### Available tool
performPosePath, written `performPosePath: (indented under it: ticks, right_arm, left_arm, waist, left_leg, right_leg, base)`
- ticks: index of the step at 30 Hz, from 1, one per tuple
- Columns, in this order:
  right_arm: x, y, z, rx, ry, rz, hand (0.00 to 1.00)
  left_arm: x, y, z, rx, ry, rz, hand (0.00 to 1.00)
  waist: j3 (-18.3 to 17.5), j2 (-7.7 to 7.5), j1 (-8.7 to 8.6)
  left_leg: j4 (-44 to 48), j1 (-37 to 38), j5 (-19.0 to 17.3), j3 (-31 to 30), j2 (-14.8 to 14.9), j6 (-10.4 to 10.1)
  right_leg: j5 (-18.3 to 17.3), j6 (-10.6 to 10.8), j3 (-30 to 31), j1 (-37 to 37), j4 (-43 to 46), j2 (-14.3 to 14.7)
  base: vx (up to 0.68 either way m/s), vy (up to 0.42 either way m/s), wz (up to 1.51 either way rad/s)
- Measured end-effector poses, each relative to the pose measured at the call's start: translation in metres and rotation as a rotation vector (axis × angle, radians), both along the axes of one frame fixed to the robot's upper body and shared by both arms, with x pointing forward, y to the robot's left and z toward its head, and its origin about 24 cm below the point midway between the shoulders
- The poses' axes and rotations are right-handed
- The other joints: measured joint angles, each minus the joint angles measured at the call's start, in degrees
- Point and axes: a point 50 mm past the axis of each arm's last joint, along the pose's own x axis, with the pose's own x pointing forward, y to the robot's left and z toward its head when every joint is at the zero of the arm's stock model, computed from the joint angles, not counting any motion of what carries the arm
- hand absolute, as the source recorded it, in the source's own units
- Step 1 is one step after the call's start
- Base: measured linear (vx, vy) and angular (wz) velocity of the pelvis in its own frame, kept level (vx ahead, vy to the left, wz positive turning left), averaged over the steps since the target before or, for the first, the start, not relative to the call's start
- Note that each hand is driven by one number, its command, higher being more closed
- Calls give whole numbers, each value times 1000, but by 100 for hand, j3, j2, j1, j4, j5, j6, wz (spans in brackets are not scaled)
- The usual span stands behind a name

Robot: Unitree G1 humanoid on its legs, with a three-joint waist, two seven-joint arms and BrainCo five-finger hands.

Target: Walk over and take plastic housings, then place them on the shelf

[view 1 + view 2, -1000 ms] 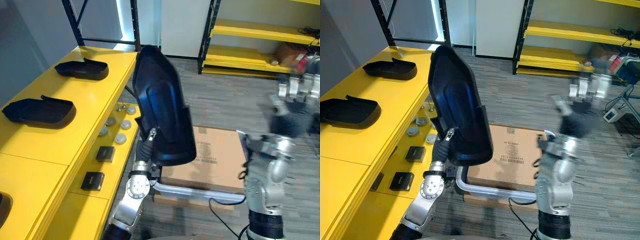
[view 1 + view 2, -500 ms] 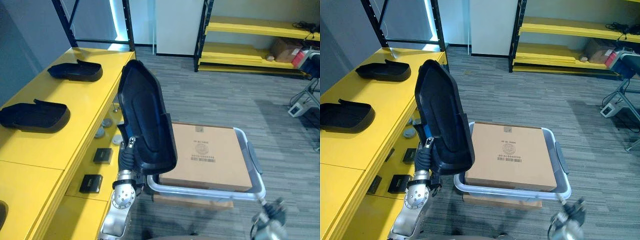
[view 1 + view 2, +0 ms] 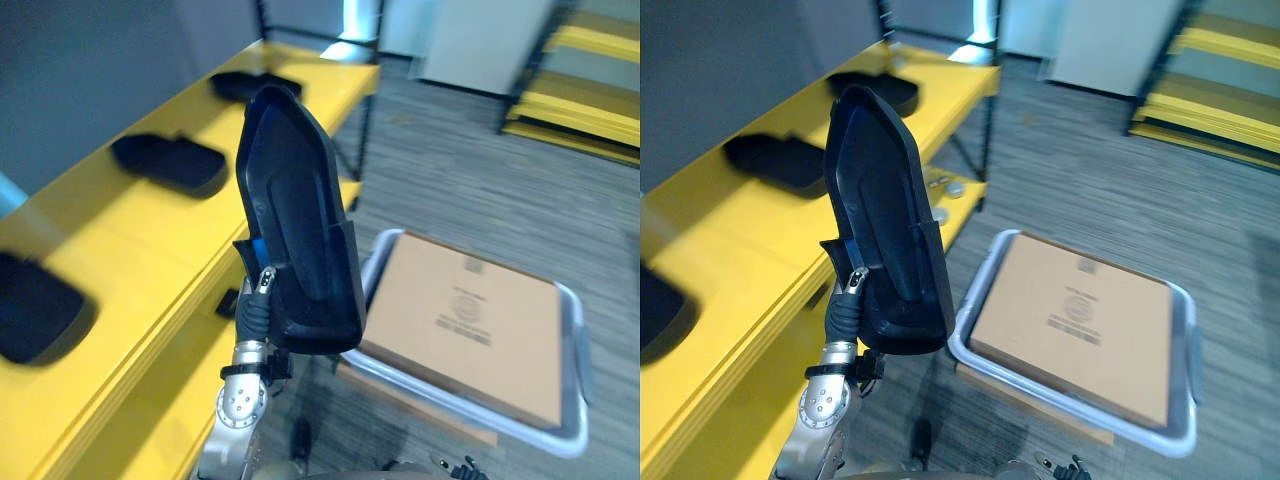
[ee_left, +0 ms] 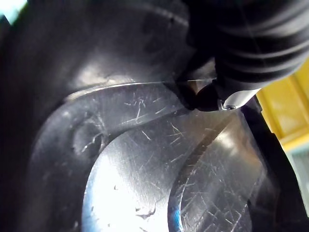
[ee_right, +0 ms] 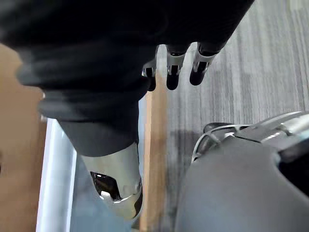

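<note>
Right hand [image 5: 175, 62] lowered; housing [image 3: 300, 230] held upright.

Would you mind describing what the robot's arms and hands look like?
The left arm is silver-grey with a round joint, its wrist under a dark ribbed cover. The right hand has the same cover, silver fingers with dark tips and a silver thumb.

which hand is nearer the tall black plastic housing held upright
Left. The left hand grips the black plastic housing at its lower end; the right hand hangs open, apart from it, over the grey floor.
</note>
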Motion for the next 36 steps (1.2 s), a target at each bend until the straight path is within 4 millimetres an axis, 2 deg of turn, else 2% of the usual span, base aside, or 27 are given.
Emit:
performPosePath:
  ticks: [1,4,5,6,7,8,9,11,12,13,14,15,16,17,18,20,21,23,25,29,32,34,36]
  right_arm:
    - [9,5,1,4,-21,33,0]
    - [26,13,5,16,-67,65,0]
    - [29,14,5,17,-68,69,0]
    - [34,14,6,14,-72,81,0]
    - [37,16,7,16,-77,87,0]
    - [43,19,8,21,-88,105,0]
    - [52,22,10,17,-107,131,0]
    - [55,22,11,14,-113,139,0]
    - [56,21,12,4,-118,151,0]
    - [56,21,12,1,-121,150,0]
    - [56,19,13,-8,-121,148,0]
    - [52,18,12,-17,-108,141,0]
    - [49,18,10,-19,-98,136,0]
    - [42,18,8,-20,-76,131,0]
    - [38,15,7,-23,-60,130,0]
    - [34,10,5,-34,-42,131,0]
    - [34,10,5,-34,-41,130,0]
    - [33,10,5,-34,-38,130,0]
    - [30,8,5,-38,-32,125,0]
    - [28,7,4,-44,-27,119,0]
    - [26,7,4,-45,-23,117,0]
    - [26,8,4,-45,-22,119,0]
    - [28,8,3,-46,-19,126,0]
  left_arm:
    - [2,-3,3,-14,-15,-22,100]
    - [5,-17,10,-40,-43,-77,100]
    - [6,-20,12,-46,-51,-87,100]
    - [7,-23,15,-44,-64,-97,100]
    - [7,-24,16,-39,-71,-99,100]
    - [9,-24,18,-32,-81,-98,100]
    - [11,-21,19,-27,-89,-64,100]
    - [12,-16,19,-24,-87,-23,100]
    - [13,-11,18,-29,-88,13,100]
    - [13,-10,18,-31,-92,25,100]
    - [13,-10,18,-34,-96,32,100]
    - [12,-10,16,-26,-89,38,100]
    - [12,-10,15,-22,-85,43,100]
    - [11,-7,11,-21,-75,62,100]
    - [9,-7,7,-25,-56,70,100]
    - [2,-1,-3,-31,-10,101,100]
    - [1,0,-4,-32,-2,108,100]
    - [-1,6,-9,-29,17,129,100]
    - [-1,10,-11,-28,28,131,100]
    - [-1,14,-15,-25,45,147,100]
    - [0,15,-19,-19,60,153,100]
    - [0,15,-18,-20,57,154,100]
    - [0,16,-18,-23,60,160,100]
  waist:
    - [-2,5,31]
    - [-21,-44,43]
    - [-26,-19,50]
    - [-26,-19,82]
    - [-25,-9,72]
    - [-20,18,31]
    - [-5,53,31]
    - [7,71,31]
    - [12,101,36]
    - [10,116,24]
    - [14,122,12]
    - [-8,84,13]
    - [-29,32,19]
    - [-61,-85,46]
    - [-110,-46,45]
    - [-229,182,189]
    - [-229,211,200]
    - [-246,213,175]
    - [-248,197,153]
    - [-250,200,106]
    - [-247,185,143]
    - [-231,174,170]
    - [-210,205,191]
  left_leg:
    - [147,-59,-105,556,-31,148]
    - [350,-44,-489,45,-398,217]
    - [485,-16,-632,-127,-480,246]
    - [588,91,-782,-327,-612,311]
    - [612,163,-839,-435,-657,343]
    - [619,303,-926,-710,-702,392]
    - [525,511,-943,-977,-698,384]
    - [449,719,-930,-1181,-694,364]
    - [410,916,-931,-1427,-704,337]
    - [409,954,-933,-1559,-704,283]
    - [406,1002,-933,-1794,-720,211]
    - [390,1034,-948,-1986,-789,143]
    - [366,1066,-969,-2025,-848,87]
    - [340,1129,-977,-2147,-996,60]
    - [316,1167,-974,-2224,-988,-3]
    - [275,1181,-984,-2281,-785,-175]
    - [258,1193,-968,-2279,-735,-209]
    - [33,1337,-845,-2281,-580,-424]
    - [-114,1459,-772,-2297,-539,-541]
    - [-123,1498,-719,-2387,-511,-617]
    - [-12,1318,-697,-2546,-526,-643]
    - [255,1013,-911,-2182,-400,-740]
    - [1072,595,-1226,-1290,133,-543]
  right_leg:
    - [0,1,-207,87,91,-74]
    - [-18,23,-644,464,623,-423]
    - [-15,16,-661,475,1126,-673]
    - [91,-220,-587,461,1973,-1091]
    - [208,-565,-470,407,2420,-1279]
    - [-7,-954,133,124,3250,-1459]
    - [-555,-789,1147,-460,3814,-1157]
    - [-878,-715,1805,-813,3833,-808]
    - [-1111,-667,2264,-1133,3496,-446]
    - [-1174,-634,2456,-1283,3230,-280]
    - [-1232,-558,2937,-1527,2622,43]
    - [-1124,-483,3343,-1684,2044,235]
    - [-950,-454,3454,-1740,1795,279]
    - [-438,-430,3582,-1837,1564,198]
    - [-445,-431,3548,-1748,1547,175]
    - [-322,-482,3431,-1479,999,426]
    - [-244,-511,3395,-1395,836,495]
    - [62,-606,3221,-1012,177,755]
    - [169,-641,3124,-791,-129,848]
    - [269,-652,2943,-531,-454,919]
    - [304,-659,2741,-472,-561,918]
    - [325,-689,2566,-602,-549,887]
    - [326,-712,2506,-813,-364,847]
  base:
    - [124,182,127]
    - [162,178,128]
    - [227,202,93]
    - [251,217,88]
    - [299,208,92]
    - [356,183,101]
    - [348,155,100]
    - [254,70,83]
    - [185,27,87]
    - [207,-2,115]
    - [179,-55,118]
    - [216,-74,122]
    - [210,-109,113]
    - [151,-104,81]
    - [180,-118,64]
    - [153,-105,9]
    - [117,-114,-7]
    - [100,-124,3]
    - [81,-118,13]
    - [19,-65,21]
    - [-65,-20,40]
    - [-103,13,43]
    - [-78,48,18]
